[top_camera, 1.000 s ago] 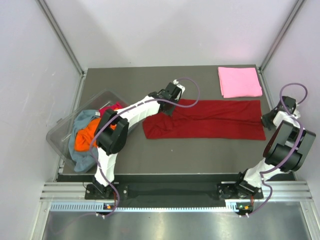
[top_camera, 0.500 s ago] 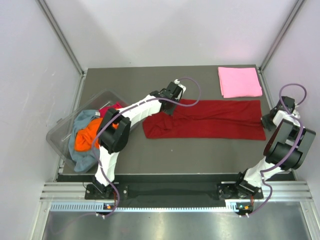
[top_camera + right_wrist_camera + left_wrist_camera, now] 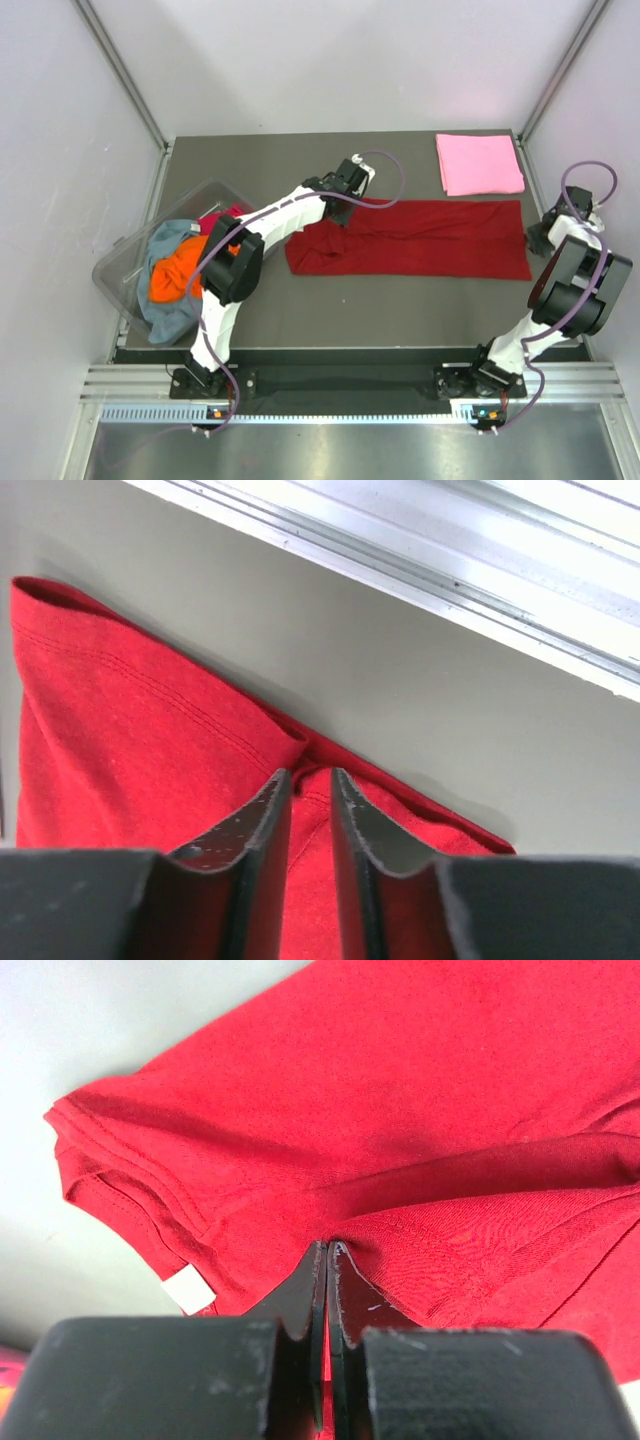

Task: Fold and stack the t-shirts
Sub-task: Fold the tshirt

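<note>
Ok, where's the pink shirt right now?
In the top view, the pink shirt lies folded at the far right corner of the table, just beyond the right end of the red shirt.

The left arm (image 3: 270, 220) is stretched toward 1 o'clock, the left gripper (image 3: 327, 1250) clamped on the dark red t-shirt (image 3: 400, 1110). The right arm (image 3: 572, 290) is folded, the right gripper (image 3: 308, 775) parted slightly and pointed toward 9 o'clock.

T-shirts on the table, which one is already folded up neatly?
The light pink t-shirt at the far right corner; the dark red t-shirt lies stretched out long.
</note>
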